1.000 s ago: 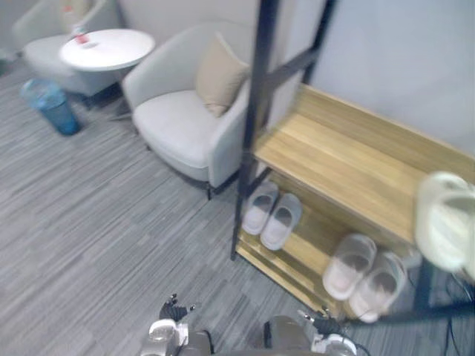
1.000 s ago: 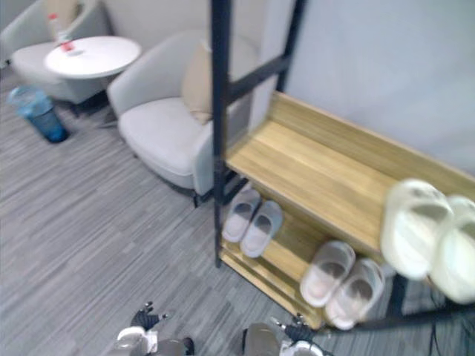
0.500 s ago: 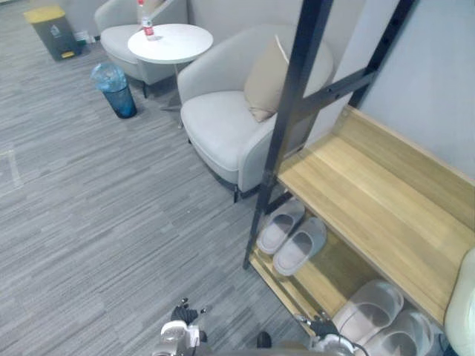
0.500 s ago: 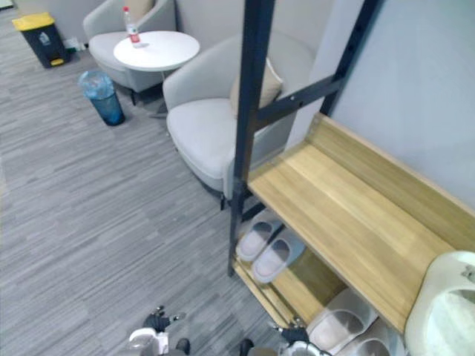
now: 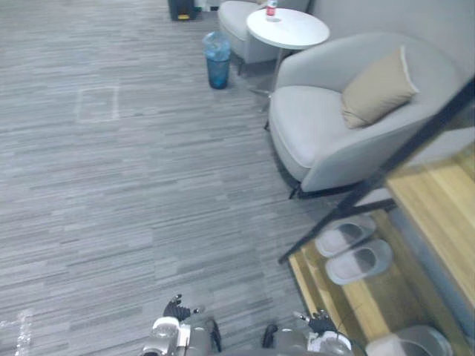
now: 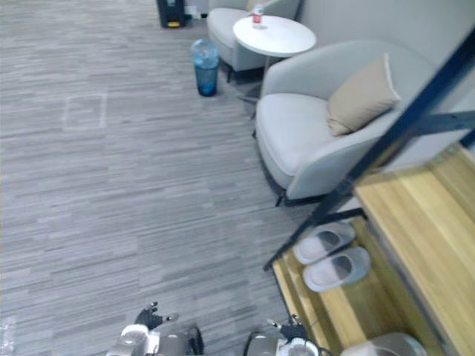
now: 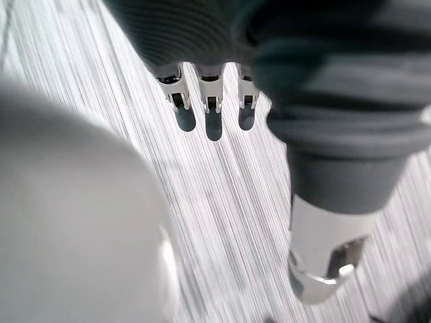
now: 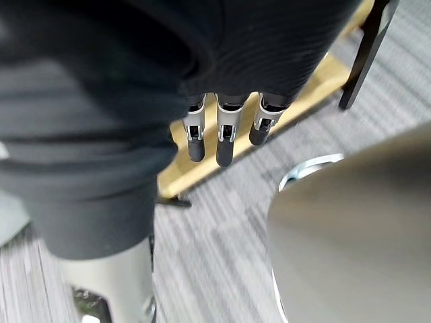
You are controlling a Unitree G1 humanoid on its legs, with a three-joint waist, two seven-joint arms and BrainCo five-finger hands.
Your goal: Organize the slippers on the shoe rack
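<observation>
Grey slipper pair (image 5: 359,261) side by side on btm shelf of shoe rack (image 6: 415,215), lower right of frame; pale slipper (image 5: 410,345) at btm right edge. L robot hand (image 7: 213,120) & R robot hand (image 8: 225,142): fingers straight, apart, nothing held, above carpet (image 5: 148,185).

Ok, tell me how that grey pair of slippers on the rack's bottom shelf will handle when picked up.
The grey slippers look like thick moulded foam, so probably light for their size and springy rather than floppy. Lying flat on their soles on the bottom shelf, they should slide when pushed, not roll.
</observation>
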